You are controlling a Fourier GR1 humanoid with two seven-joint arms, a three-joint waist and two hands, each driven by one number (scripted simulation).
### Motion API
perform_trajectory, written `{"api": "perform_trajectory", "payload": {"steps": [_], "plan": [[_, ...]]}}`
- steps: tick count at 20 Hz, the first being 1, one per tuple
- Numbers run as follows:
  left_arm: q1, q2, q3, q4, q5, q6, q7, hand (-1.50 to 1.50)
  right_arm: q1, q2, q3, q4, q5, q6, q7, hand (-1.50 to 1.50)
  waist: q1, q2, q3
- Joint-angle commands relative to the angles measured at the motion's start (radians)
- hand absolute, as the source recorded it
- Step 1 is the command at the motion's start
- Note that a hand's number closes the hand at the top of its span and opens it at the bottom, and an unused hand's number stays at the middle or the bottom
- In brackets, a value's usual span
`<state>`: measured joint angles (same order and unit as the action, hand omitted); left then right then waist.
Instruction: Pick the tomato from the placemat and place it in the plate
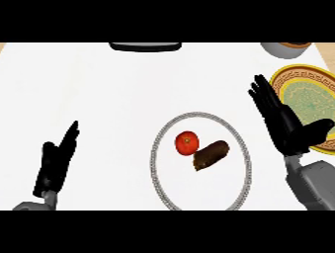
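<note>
My open right hand (283,121) must swing left over the round red tomato (187,142) on the white round placemat (237,184), avoiding the brown vegetable (211,154); left hand (55,160) rests open.

Brown oblong vegetable (211,154) on the white mat; dark object (146,46) and grey bowl (285,49) at far edge.

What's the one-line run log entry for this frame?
red tomato: on white round placemat, beside brown oblong item | yellow patterned plate: no tomato | left hand: open | right hand: open, by plate
</note>
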<state>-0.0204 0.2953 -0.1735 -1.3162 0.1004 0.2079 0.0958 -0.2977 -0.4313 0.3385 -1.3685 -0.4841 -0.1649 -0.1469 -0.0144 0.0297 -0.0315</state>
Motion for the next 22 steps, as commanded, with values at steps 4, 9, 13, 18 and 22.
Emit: {"api": "perform_trajectory", "payload": {"steps": [4, 9, 13, 18, 22], "plan": [[-0.180, 0.025, 0.013, -0.077, -0.034, -0.005, 0.002, 0.00, -0.193, 0.275, 0.105, 0.013, 0.107, -0.304, 0.165, -1.50, 0.039, -0.030, 0.030], [-0.199, 0.032, -0.013, -0.089, -0.044, -0.039, -0.035, 0.00, -0.305, -0.037, 0.361, 0.152, 0.533, -0.245, 0.181, 1.50, 0.075, -0.049, 0.006], [-0.268, 0.036, 0.015, -0.114, -0.023, -0.046, 0.035, 0.00, -0.239, 0.419, 0.413, 0.251, 0.533, -0.587, 0.316, -1.50, 0.042, -0.029, 0.031], [-0.253, 0.034, 0.036, -0.089, -0.033, -0.061, -0.004, 0.00, -0.243, 0.428, 0.545, 0.366, 0.747, -0.684, 0.374, -1.50, 0.022, -0.031, 0.031], [-0.205, 0.010, 0.043, -0.050, -0.049, -0.047, -0.078, 0.00, -0.304, 0.341, 0.546, 0.246, 0.935, -0.688, 0.581, -1.50, 0.003, -0.036, 0.030]]}}
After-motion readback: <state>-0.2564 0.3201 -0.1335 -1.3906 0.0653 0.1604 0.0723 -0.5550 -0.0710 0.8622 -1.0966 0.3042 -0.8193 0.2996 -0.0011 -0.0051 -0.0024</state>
